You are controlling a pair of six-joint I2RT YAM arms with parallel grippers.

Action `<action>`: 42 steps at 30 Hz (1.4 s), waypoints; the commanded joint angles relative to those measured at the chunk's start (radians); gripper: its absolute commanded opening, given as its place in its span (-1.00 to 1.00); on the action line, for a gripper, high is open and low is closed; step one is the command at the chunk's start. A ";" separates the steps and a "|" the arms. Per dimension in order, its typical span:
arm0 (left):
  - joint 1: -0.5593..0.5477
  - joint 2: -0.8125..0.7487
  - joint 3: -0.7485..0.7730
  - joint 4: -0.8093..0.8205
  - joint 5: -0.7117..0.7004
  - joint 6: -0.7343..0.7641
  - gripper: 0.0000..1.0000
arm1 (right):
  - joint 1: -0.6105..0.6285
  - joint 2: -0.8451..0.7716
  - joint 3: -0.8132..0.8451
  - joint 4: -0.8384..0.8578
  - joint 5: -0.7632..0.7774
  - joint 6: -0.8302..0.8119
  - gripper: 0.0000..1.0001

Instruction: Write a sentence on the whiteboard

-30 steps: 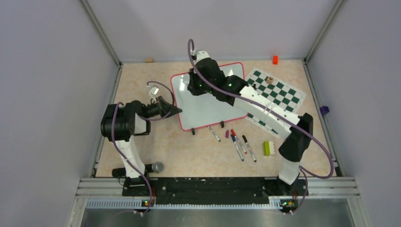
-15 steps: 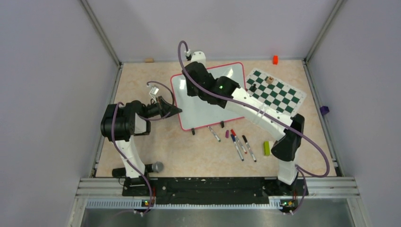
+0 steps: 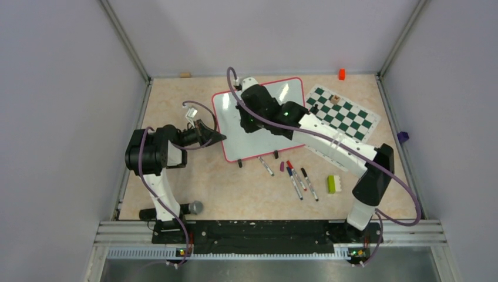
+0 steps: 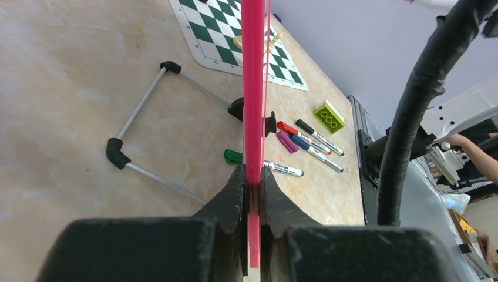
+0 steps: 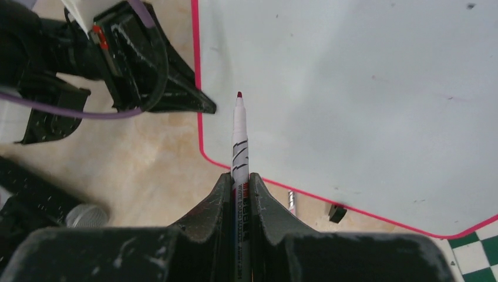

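The whiteboard point(image 3: 252, 144), white with a red-pink rim, is tilted up off the table in the middle. My left gripper point(image 3: 218, 137) is shut on its left rim, and in the left wrist view the rim point(image 4: 253, 88) runs edge-on between the shut fingers point(image 4: 235, 194). My right gripper point(image 5: 239, 179) is shut on a white marker point(image 5: 239, 135). Its dark red tip is over the board point(image 5: 352, 88), just inside the left rim; I cannot tell whether it touches. The sentence is out of view; the board surface I see shows only faint smudges.
Several markers point(image 3: 296, 179) and a purple cap point(image 3: 282, 166) lie in front of the board. A green brick point(image 3: 332, 184) is to their right. The chess mat point(image 3: 346, 114) lies at the right, and an orange block point(image 3: 341, 74) at the back. The wire stand point(image 4: 141, 111) rests under the board.
My right wrist swung left over the board, then came back right and a little nearer, still holding the marker. The left arm and the board have not moved.
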 commanded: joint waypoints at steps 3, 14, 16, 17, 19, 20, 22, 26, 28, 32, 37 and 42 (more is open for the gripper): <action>-0.013 -0.026 0.003 0.082 0.035 0.035 -1.00 | -0.154 -0.105 -0.113 0.161 -0.439 -0.003 -1.00; -0.013 -0.023 0.007 0.082 0.038 0.030 -1.00 | -0.165 0.020 -0.035 0.238 -0.435 0.141 -1.00; -0.014 -0.023 0.005 0.081 0.037 0.032 -1.00 | -0.164 0.031 -0.028 0.256 -0.426 0.158 -1.00; -0.013 -0.025 0.006 0.081 0.037 0.031 -1.00 | -0.165 0.035 -0.029 0.266 -0.412 0.169 -1.00; -0.013 -0.023 0.007 0.082 0.038 0.029 -1.00 | -0.166 0.028 -0.052 0.313 -0.393 0.188 -1.00; -0.013 -0.025 0.009 0.081 0.040 0.029 -1.00 | -0.165 0.025 -0.070 0.344 -0.397 0.184 -1.00; -0.014 -0.025 0.009 0.081 0.040 0.029 -1.00 | -0.164 0.028 -0.081 0.377 -0.404 0.170 -1.00; -0.013 -0.024 0.009 0.082 0.040 0.026 -1.00 | -0.144 0.047 -0.058 0.381 -0.328 0.106 -1.00; -0.013 -0.023 0.011 0.081 0.040 0.027 -1.00 | -0.129 0.059 -0.037 0.371 -0.272 0.066 -1.00; -0.014 -0.021 0.011 0.080 0.040 0.026 -1.00 | -0.095 0.124 0.068 0.283 -0.175 0.003 -1.00; -0.013 -0.020 0.012 0.081 0.040 0.026 -1.00 | -0.053 0.191 0.182 0.191 -0.075 -0.060 -1.00; -0.013 -0.017 0.014 0.080 0.040 0.026 -1.00 | -0.049 0.197 0.193 0.189 -0.057 -0.059 -1.00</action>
